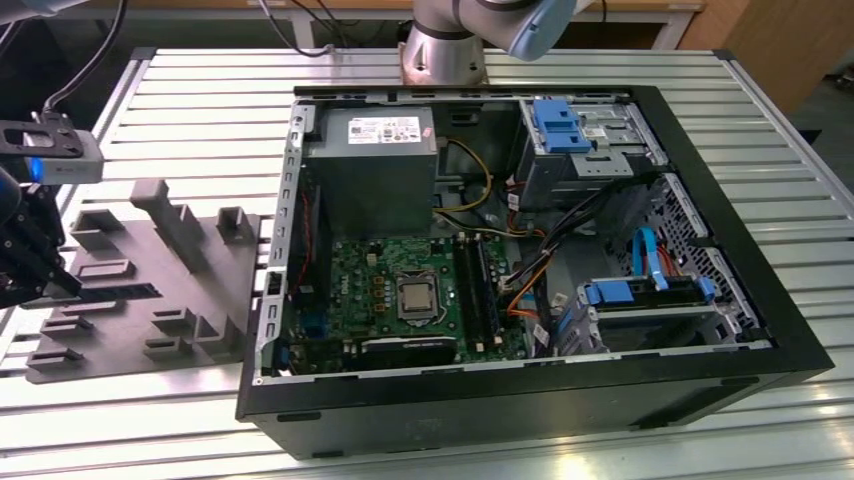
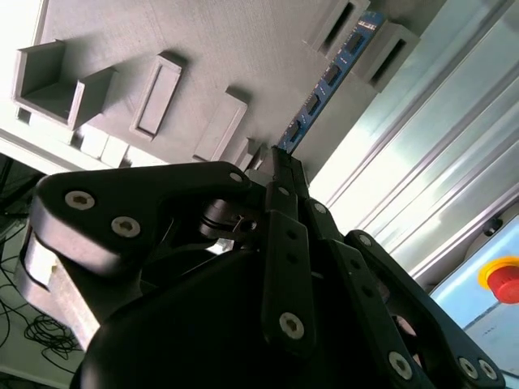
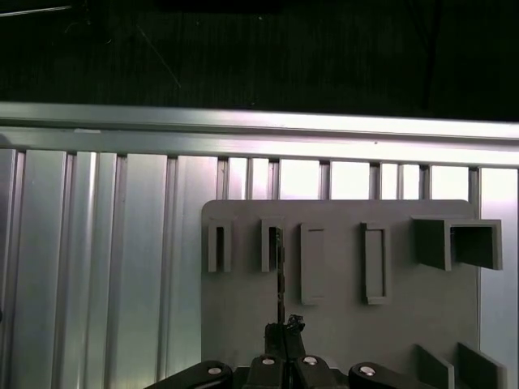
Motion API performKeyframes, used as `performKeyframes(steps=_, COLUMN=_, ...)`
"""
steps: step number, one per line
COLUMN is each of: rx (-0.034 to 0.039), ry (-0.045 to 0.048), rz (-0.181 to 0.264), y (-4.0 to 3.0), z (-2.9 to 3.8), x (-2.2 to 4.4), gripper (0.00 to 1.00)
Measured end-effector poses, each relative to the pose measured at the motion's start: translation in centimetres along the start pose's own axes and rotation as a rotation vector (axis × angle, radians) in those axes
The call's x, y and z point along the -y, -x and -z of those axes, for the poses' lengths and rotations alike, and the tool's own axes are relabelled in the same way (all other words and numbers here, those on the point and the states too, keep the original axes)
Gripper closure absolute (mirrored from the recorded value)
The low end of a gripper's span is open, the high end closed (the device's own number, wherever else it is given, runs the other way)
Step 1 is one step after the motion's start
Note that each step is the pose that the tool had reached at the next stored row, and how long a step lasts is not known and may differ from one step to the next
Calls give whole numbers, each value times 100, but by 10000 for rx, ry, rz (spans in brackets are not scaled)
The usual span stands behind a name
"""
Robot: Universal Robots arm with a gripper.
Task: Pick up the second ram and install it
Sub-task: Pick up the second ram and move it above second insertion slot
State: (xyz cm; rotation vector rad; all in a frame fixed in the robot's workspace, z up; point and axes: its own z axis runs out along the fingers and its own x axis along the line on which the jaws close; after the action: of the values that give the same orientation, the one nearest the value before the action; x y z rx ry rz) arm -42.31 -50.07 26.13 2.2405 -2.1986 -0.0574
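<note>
Gripper (image 2: pixel 281 162) fingers drawn narrow, tips pinched on the near end of the second ram (image 2: pixel 328 77). Second wrist view shows the stick's flat face: bluish-green board with a row of small black chips, its far end seen between two raised grey blocks of the fixture plate (image 2: pixel 162 49). First wrist view gives the same stick (image 3: pixel 280 275) edge-on, as a thin dark line running from the fingertips (image 3: pixel 284 328) up to one slotted block on the plate (image 3: pixel 340 324); other rectangular slots beside it look unfilled. Exterior view puts the gripper (image 1: pixel 54 285) at that view's far left over the grey plate (image 1: pixel 200 290), ram (image 1: pixel 118 292) held above it, well apart from the open PC case (image 1: pixel 534 400). Case holds a green motherboard (image 1: pixel 374 270) with CPU socket (image 1: pixel 418 296), long black ram slots (image 1: pixel 474 285) just beside it, grey power supply (image 1: pixel 367 170), blue drive brackets (image 1: pixel 561 125). Everything rests on a slatted aluminium table (image 1: pixel 200 90). Red button (image 2: pixel 504 279) off the table edge in the second wrist view.
</note>
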Motion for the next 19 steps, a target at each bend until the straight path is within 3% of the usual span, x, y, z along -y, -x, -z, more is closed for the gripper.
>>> performKeyframes(steps=19, rx=0, ry=0, rz=0, y=3, z=80, x=-2, gripper=89)
